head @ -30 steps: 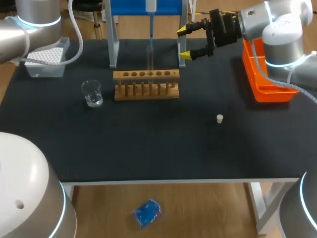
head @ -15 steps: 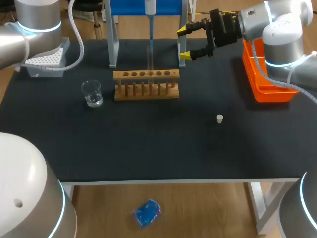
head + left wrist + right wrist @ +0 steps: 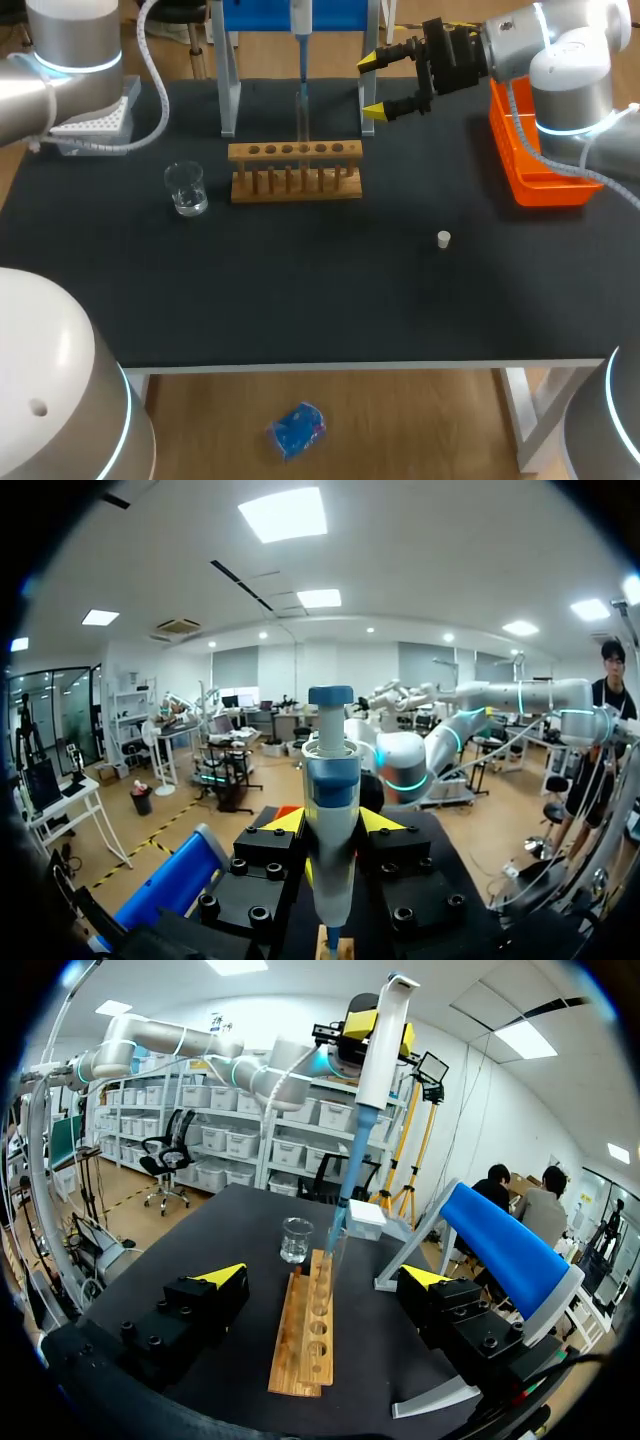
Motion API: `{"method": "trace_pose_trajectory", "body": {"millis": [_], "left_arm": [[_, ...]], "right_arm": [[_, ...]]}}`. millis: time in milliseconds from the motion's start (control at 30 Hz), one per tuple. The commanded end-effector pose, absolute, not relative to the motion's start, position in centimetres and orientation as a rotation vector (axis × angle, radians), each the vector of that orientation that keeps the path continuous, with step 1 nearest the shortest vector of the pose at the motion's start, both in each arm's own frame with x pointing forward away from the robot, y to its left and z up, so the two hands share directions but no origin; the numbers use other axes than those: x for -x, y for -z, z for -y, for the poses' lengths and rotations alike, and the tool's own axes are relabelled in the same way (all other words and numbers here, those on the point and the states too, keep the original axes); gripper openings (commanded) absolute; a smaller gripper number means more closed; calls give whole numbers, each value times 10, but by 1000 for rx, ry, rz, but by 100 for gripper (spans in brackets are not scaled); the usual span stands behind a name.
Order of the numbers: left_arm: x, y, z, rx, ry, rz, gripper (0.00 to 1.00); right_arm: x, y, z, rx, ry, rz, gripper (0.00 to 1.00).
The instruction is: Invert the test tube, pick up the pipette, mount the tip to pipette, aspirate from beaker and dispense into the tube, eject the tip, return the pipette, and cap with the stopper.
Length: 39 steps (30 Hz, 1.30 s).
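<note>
Pipette [image 3: 299, 20] nudged slightly sideways above rack [image 3: 295, 168]; right arm unmoved.
Tube [image 3: 302, 112] upright in rack, pipette vertical straight over it, tip aimed at its mouth. Left gripper [image 3: 332, 828] clamps pipette; right gripper [image 3: 371, 86] wide apart, empty, near rack.

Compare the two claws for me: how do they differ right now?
The left claw is shut on the pipette; the right claw is open and holds nothing. The left claw hangs high above the wooden rack, with the pipette pointing down towards it; the right claw sits lower, off one end of the rack and facing along it, its fingers spread wide. Both have yellow tips on black bodies.
</note>
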<state>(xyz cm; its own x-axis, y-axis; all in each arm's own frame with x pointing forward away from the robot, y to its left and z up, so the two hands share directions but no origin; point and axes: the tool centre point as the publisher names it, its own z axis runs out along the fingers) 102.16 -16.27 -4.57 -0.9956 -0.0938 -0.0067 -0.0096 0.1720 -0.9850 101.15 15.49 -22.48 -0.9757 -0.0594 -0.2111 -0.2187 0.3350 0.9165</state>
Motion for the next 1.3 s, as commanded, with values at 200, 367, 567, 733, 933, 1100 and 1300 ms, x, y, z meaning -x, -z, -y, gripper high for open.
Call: {"method": "trace_pose_trajectory", "body": {"millis": [200,367,567,733,933,1100,1300], "left_arm": [[-1017,50,162,112,1970,-2338,0],[-1016,53,164,111,1959,-2339,0],[-1015,55,164,110,1949,-2332,0],[-1015,56,164,110,1945,-2327,0],[-1013,59,164,108,1910,-2336,0],[-1013,60,164,105,1903,-2334,0],[-1014,61,165,98,1908,-2317,0]], "right_arm": [[-1011,225,-155,258,-1715,-2450,100],[-1011,225,-155,258,-1715,-2450,100],[-1011,225,-155,258,-1715,-2450,100],[-1011,225,-155,258,-1715,-2450,100],[-1011,225,-155,258,-1715,-2450,100],[-1011,225,-155,258,-1715,-2450,100],[-1011,225,-155,258,-1715,-2450,100]]}}
